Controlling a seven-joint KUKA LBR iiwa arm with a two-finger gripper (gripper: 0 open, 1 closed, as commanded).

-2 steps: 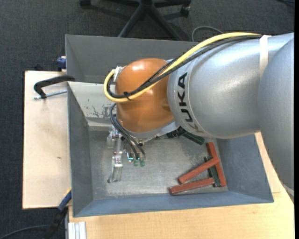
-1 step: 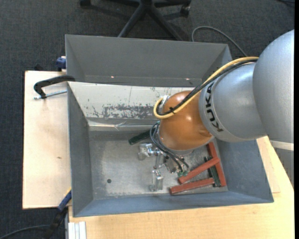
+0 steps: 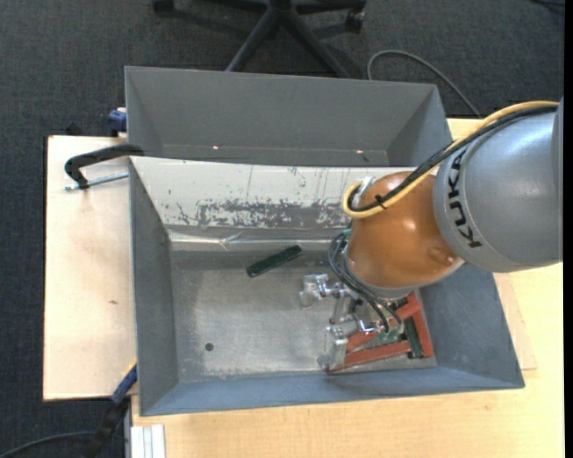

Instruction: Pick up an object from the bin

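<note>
Dark carpet (image 3: 54,63) covers the floor, the foot of an office chair (image 3: 286,22) stands at the far side, and a pale board (image 3: 85,268) carries the grey metal bin (image 3: 148,295). The arm (image 3: 510,201) comes in over the bin's right edge. Its orange cover (image 3: 398,237) hangs above the right half of the bin floor, with yellow and dark cables looped over it. Below the cover, the gripper (image 3: 333,313) is down close to the floor, a little right of the middle and nearer the near wall than the far one. Its metal parts are crowded together under the cover, so I cannot tell whether the gripper is spread or pressed together, nor whether it pinches anything. Just beside it, in the near right corner of the bin, lies a red flat thing (image 3: 380,347) with a green and dark part at its right end. Its left end reaches up to the gripper's lowest metal part, though whether the two touch cannot be made out. A dark green stick (image 3: 275,260) lies tilted near the far wall, well apart from the gripper. A small dark speck (image 3: 209,347) sits on the bare floor toward the near left corner.
</note>
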